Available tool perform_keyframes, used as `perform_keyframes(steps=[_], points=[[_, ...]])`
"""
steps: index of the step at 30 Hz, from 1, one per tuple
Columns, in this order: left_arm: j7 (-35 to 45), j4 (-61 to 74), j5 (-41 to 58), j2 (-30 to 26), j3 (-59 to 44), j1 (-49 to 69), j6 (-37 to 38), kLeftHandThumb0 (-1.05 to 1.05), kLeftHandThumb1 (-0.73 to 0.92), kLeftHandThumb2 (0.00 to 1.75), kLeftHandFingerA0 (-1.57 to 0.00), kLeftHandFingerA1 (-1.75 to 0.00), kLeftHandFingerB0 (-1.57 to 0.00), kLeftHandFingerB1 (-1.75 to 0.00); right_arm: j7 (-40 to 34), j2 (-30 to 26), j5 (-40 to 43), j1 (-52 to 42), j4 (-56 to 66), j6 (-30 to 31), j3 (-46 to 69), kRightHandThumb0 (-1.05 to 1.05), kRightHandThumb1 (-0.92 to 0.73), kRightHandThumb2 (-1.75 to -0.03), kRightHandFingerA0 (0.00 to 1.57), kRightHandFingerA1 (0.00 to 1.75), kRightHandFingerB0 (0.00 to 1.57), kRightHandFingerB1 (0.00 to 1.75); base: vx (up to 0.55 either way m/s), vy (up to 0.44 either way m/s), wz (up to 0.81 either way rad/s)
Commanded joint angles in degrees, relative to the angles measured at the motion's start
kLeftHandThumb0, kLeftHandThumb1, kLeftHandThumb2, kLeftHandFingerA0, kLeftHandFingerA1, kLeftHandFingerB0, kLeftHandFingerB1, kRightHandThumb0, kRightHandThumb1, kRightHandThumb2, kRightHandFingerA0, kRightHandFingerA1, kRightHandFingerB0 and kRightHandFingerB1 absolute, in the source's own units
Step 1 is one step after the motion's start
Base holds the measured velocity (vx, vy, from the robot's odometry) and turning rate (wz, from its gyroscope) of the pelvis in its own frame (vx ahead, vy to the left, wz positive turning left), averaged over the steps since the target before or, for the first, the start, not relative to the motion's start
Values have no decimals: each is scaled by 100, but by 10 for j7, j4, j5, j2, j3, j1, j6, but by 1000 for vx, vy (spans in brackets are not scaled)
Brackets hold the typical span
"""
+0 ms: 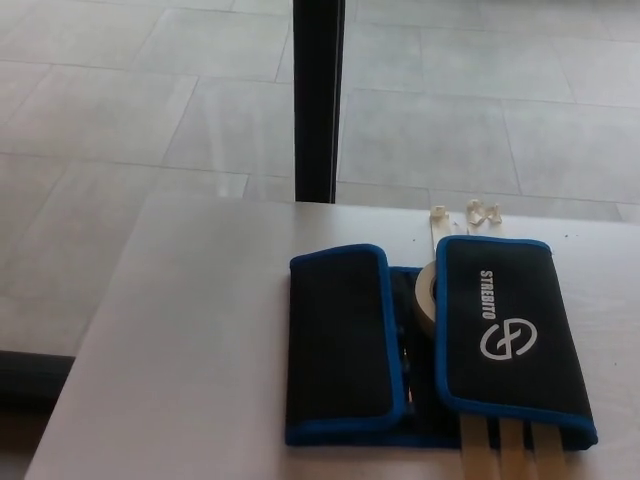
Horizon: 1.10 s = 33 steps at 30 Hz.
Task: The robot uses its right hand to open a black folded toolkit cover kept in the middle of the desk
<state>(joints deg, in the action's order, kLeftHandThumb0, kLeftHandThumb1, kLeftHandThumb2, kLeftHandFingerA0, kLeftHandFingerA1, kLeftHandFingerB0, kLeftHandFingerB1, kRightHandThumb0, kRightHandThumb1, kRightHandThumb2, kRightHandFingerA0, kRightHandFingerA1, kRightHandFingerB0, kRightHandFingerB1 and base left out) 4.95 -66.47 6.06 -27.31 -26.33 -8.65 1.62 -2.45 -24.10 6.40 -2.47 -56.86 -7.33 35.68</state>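
Toolkit cover (440, 340) lying on the desk (180, 340), lower right of centre in the frame, with neither robot hand in the picture

Black fabric with blue edging: its left flap (340, 345) and right flap (510, 335) are both folded inward, leaving a narrow gap between them where the dark inside shows. The right flap carries a white logo and lettering. A roll of pale tape (426, 297) sits in that gap, tucked against the right flap's inner edge. Pale strips (505, 455) run out from under the cover at the bottom edge of the frame. Small white clips (470, 211) lie on the desk just above the cover, near the far edge. A dark post (318, 100) stands behind the desk at top centre, over a tiled floor (120, 110)
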Motion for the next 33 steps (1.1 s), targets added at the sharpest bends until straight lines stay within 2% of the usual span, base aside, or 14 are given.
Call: perform_keyframes(steps=[1,5,6,8,14,15,19,21,22,24,25,28,29,33], points=[[12,-31,41,-16,-32,-4,8,-69,69,61,-59,-64,-46,-45,-50,-15,88,0,59,17,84,-59,-66,-60,51,107,28,70,0,0,0],[10,-35,49,-15,-42,-5,4,-71,69,61,-57,-66,-49,-45,-110,-39,195,66,58,92,211,-50,-71,-64,55,154,32,101,0,0,0],[9,-40,57,-14,-51,-8,0,-69,52,95,-56,-71,-44,-57,-140,-60,211,84,43,121,238,-48,-79,-52,49,169,23,101,0,0,0],[8,-41,52,-15,-48,-7,4,-71,68,60,-59,-65,-51,-45,-144,-92,211,95,3,147,256,-40,-77,-62,70,170,38,103,0,0,0],[10,-37,49,-15,-47,-6,0,-70,53,96,-56,-70,-42,-56,-209,-157,244,138,-62,185,329,-43,-74,-75,78,175,47,121,0,0,0],[14,-38,52,-16,-51,-6,1,-70,69,60,-57,-63,-48,-44,-231,-163,237,170,-49,168,328,-50,-72,-72,104,175,49,119,0,0,0],[11,-35,45,-19,-46,-6,-1,-71,70,60,-57,-65,-48,-45,-246,-178,210,222,-19,170,310,-58,-69,-69,84,151,36,89,0,0,0],[10,-34,47,-18,-48,-7,-1,-70,69,60,-58,-66,-49,-46,-227,-172,234,270,27,165,320,-54,-73,-67,63,158,46,120,0,0,0],[10,-35,47,-17,-48,-7,0,-69,69,61,-59,-67,-48,-46,-237,-160,217,297,68,165,296,-55,-65,-66,93,156,66,127,0,0,0],[10,-40,46,-18,-48,-8,3,-69,69,61,-58,-65,-47,-45,-212,-122,210,325,149,156,259,-55,-59,-64,88,163,65,106,0,0,0],[11,-41,46,-19,-47,-8,4,-71,68,60,-58,-64,-47,-44,-186,-105,197,322,187,163,225,-63,-67,-59,27,132,26,79,0,0,0],[10,-41,46,-16,-46,-5,5,-70,68,61,-59,-65,-49,-45,-143,-79,160,296,282,202,136,-74,-62,-60,28,119,23,70,0,0,3],[13,-44,48,-17,-48,-5,5,-71,68,60,-58,-64,-48,-44,-111,-50,146,270,351,202,79,-86,-51,-93,41,84,26,62,0,0,7],[16,-41,46,-17,-46,0,11,-68,53,96,-55,-70,-40,-56,-48,-7,139,215,465,173,-17,-62,-67,-60,21,58,31,37,0,0,9]])
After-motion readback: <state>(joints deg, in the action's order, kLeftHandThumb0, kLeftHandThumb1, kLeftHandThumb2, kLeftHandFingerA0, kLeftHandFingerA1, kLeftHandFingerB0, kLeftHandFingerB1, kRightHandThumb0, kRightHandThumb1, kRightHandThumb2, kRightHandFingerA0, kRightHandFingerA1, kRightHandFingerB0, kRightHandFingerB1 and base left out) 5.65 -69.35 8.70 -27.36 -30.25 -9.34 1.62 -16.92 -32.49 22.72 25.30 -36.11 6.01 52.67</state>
